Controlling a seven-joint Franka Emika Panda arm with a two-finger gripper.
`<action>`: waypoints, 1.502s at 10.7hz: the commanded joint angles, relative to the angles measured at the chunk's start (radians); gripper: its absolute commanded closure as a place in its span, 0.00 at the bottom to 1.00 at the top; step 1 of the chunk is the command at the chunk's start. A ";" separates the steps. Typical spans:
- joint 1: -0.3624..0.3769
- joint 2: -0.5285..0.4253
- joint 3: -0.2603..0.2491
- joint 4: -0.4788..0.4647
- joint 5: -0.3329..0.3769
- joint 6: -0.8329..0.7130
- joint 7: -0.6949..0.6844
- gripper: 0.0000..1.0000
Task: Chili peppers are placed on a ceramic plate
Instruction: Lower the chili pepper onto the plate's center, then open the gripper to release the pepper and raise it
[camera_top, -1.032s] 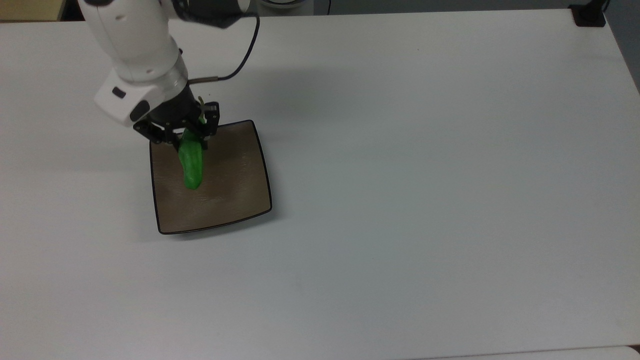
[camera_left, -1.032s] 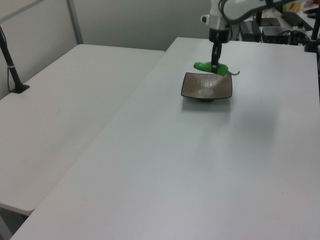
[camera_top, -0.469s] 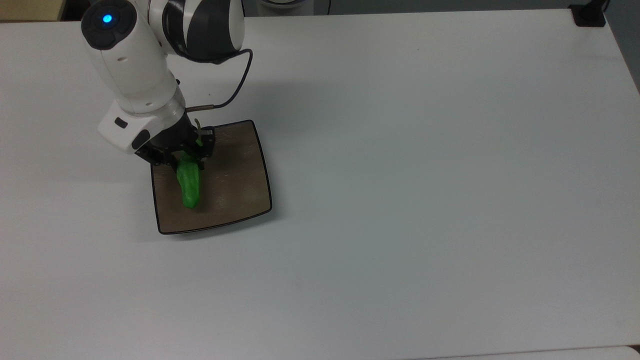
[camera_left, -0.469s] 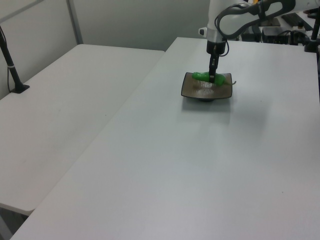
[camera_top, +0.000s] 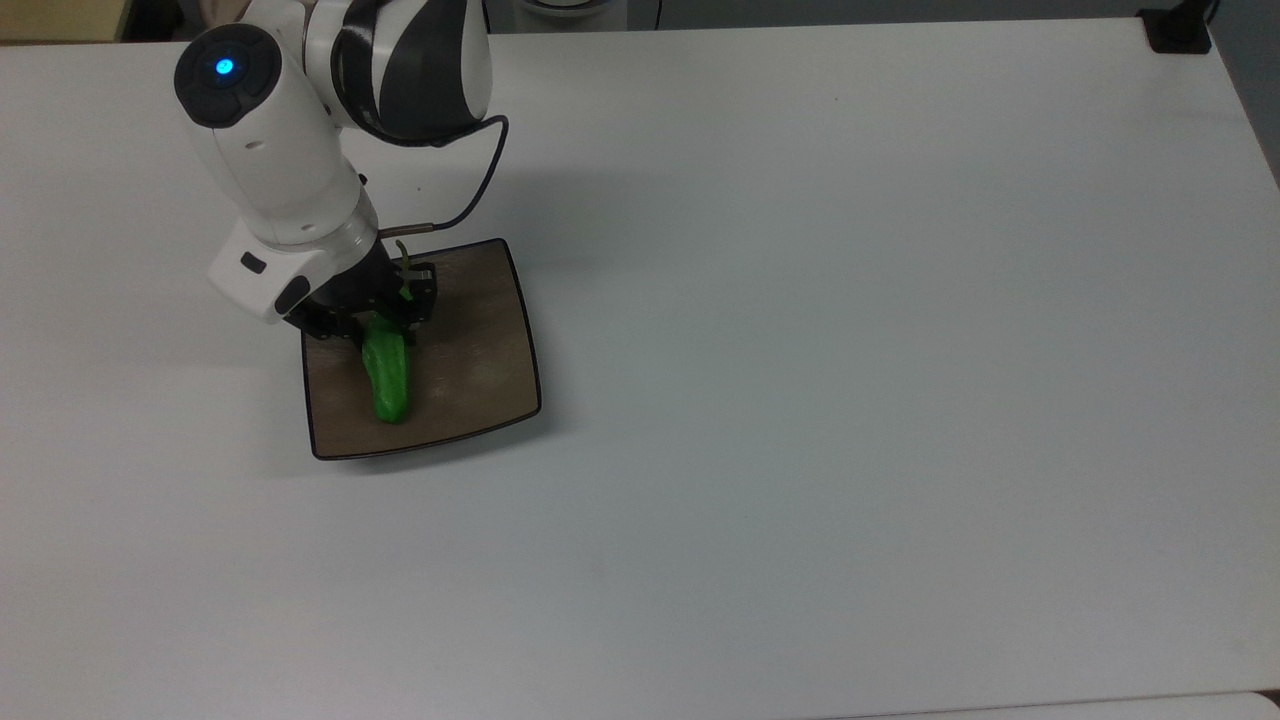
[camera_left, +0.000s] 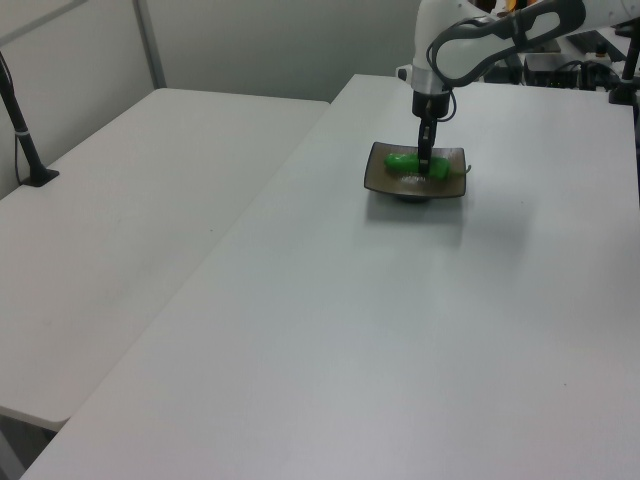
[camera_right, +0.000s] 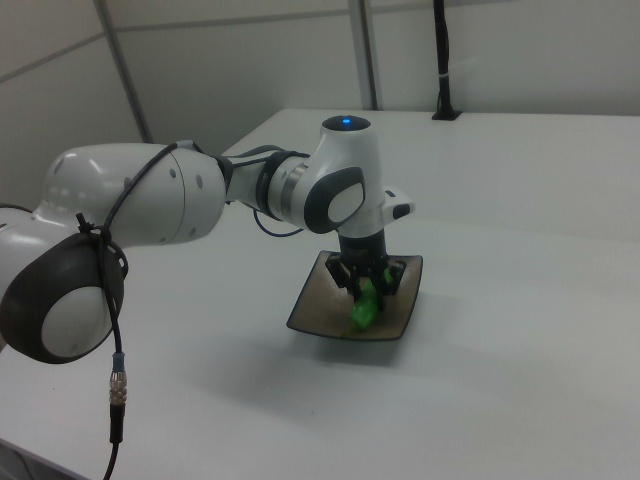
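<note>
your gripper (camera_top: 378, 312) is clamped on the stem end of the chili pepper (camera_top: 388, 378), low over the ceramic plate (camera_top: 480, 350). the pepper's free end reaches away from the fingers and seems to rest on the plate. to the gripper's left in the top view the plate's rim is close: open there and the pepper could roll towards that edge, and any further descent could press the fingers into the plate. the wrist hides the grasp itself and that rear corner.
</note>
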 joint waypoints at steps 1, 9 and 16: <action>0.003 0.010 0.000 0.001 -0.016 0.016 -0.016 0.44; 0.034 -0.109 0.000 0.012 -0.029 -0.065 0.070 0.00; 0.116 -0.373 0.014 0.074 -0.008 -0.476 0.315 0.00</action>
